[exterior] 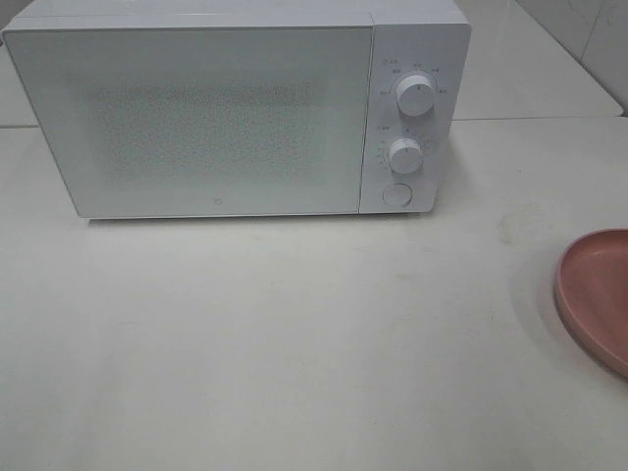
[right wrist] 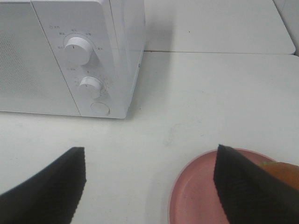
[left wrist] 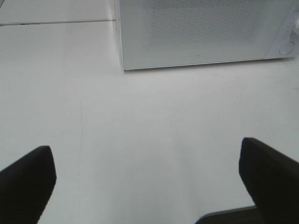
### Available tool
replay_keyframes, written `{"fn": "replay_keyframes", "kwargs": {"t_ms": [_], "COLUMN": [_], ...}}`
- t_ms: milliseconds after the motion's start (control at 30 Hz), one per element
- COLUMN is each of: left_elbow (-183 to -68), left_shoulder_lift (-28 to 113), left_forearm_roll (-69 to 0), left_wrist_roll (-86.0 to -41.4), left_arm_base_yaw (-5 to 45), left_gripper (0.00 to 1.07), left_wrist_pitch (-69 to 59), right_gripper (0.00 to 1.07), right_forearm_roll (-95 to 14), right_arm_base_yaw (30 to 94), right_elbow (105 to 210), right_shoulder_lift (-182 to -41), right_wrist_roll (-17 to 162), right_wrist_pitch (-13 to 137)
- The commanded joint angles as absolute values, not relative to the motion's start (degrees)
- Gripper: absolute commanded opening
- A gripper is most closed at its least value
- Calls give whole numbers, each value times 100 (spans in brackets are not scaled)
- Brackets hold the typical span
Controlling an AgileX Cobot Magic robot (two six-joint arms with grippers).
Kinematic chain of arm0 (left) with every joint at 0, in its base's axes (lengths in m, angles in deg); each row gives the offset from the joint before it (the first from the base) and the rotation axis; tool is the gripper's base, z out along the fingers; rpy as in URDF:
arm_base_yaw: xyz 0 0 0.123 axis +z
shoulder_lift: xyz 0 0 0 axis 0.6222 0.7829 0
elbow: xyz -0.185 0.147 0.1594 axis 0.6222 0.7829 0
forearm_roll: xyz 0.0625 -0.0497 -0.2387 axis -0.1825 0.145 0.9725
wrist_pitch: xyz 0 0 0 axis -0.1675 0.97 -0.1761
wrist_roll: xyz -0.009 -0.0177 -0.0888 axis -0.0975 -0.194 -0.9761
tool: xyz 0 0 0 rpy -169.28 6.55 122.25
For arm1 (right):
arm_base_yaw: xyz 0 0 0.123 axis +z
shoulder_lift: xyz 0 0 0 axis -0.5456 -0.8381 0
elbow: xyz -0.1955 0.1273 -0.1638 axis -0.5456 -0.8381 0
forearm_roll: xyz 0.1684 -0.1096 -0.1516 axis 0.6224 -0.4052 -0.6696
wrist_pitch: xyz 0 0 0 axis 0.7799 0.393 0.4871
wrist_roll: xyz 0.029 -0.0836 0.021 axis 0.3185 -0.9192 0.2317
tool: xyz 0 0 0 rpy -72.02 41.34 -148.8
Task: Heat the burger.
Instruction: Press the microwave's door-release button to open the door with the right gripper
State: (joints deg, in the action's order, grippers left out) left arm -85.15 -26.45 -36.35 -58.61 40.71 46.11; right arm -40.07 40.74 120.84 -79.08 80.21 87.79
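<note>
Burger (right wrist: 286, 173) barely peeks out behind a finger (right wrist: 247, 186) of the right gripper (right wrist: 150, 154); pink plate (exterior: 597, 285) runs off the overhead frame's right edge.

You are working at a kitchen-type station: a white microwave oven (exterior: 196, 108) with two rotary dials (exterior: 416, 96) and a round button (exterior: 396, 194) stands on a plain white surface (exterior: 294, 343). A pink plate (exterior: 599, 294) lies on the same surface to the right of the oven, and in the right wrist view it carries the burger (right wrist: 287, 173), of which only an edge shows. Behind the oven, the surface meets a second white slab at a seam (exterior: 530, 119).
</note>
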Motion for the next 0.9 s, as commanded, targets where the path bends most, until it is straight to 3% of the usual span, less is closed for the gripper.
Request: {"fn": "replay_keyframes", "kwargs": {"t_ms": [33,467,900], "left_elbow": [-8497,-8497,-8497], "left_shoulder_lift": [-2789,-2789,-2789], "left_forearm_roll": [-3583,-3583,-3583], "left_wrist_roll": [-5861,-5861,-5861], "left_arm_base_yaw": [4094,4094,4094], "left_gripper": [100,100,100], "left_wrist_pitch": [4525,4525,4525], "right_gripper": [75,75,75], "right_forearm_roll": [-4007,-4007,-4007], "right_arm_base_yaw": [4040,4040,4040], "right_elbow": [12107,12107,12107], "right_shoulder_lift": [-8108,-9283,-10572], "right_wrist_roll": [8038,8038,8313], "right_wrist_pitch": [8481,7605,5559]}}
